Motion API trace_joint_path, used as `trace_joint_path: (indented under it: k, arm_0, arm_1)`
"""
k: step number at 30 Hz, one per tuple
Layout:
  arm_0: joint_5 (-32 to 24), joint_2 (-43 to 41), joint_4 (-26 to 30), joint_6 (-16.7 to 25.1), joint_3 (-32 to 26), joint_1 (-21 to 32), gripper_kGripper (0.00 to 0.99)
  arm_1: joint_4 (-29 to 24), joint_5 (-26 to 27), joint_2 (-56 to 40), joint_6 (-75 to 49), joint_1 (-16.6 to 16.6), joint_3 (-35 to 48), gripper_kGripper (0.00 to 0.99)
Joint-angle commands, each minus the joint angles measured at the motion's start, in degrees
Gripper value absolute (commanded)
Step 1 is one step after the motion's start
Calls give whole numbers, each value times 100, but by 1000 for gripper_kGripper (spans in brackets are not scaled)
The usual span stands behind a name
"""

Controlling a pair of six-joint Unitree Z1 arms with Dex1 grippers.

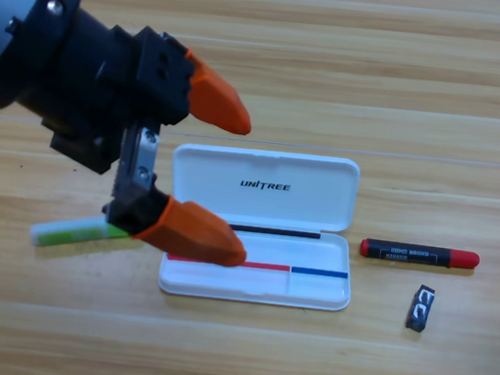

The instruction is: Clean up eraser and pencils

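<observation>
One arm is in view, the left arm, coming in from the upper left corner with its gripper (228,181) large over the left part of the worktop (420,80). Its two orange fingers (216,101) are spread wide apart: the upper one points toward 4 o'clock above the top left corner of the white case (320,194), while the lower one reaches over the left end of the case's bottom tray. Nothing sits between them, and neither can be seen to grip anything; whether the lower finger touches the case cannot be told from above. The pale green pencil (73,232) lies on the worktop at 9 o'clock from the case, tilted slightly, its bright green end tucked under the black base of the lower finger, so contact there cannot be judged. The case lies open near the middle of the worktop, its lid folded back toward 12 o'clock with the printed word UNITREE showing, the shallow tray toward 6 o'clock. The red-ended pencil (419,253) with the black printed middle rests flat at 3 o'clock from the case, just beside the tray's right edge and lying level across the picture. The eraser (420,308), a short black block with white markings, lies near that pencil at 6 o'clock from its middle, apart from both it and the case.
</observation>
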Motion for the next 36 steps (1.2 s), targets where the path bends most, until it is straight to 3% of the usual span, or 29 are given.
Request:
trace_joint_path:
  k: [1,6,9,12,18,21,29,36]
  arm_0:
    - [406,46,271,331,57,-3,976]
    - [1364,424,1000,946,-338,295,960]
    - [1628,705,1396,1298,-461,700,959]
    - [1716,1004,1721,1544,-444,1060,959]
    - [1628,1487,2064,1702,-347,1359,962]
    - [1601,1628,2090,1711,-303,1447,963]
    - [1461,1839,2020,1728,-180,1517,990]
    - [1320,1936,1712,1728,189,1517,990]
  arm_1:
    - [-102,-1070,90,619,177,178,988]
    - [-93,-2002,583,1287,151,90,986]
    - [250,-2195,1286,1806,27,-375,986]
    - [566,-2072,1945,1999,-34,-859,986]
    - [900,-850,3114,2263,-69,-1395,986]
    - [909,-903,3597,3300,-69,-1624,990]
    - [848,-1993,4213,5488,-69,-1799,986]
    - [663,-1597,4424,6209,-52,-1659,948]
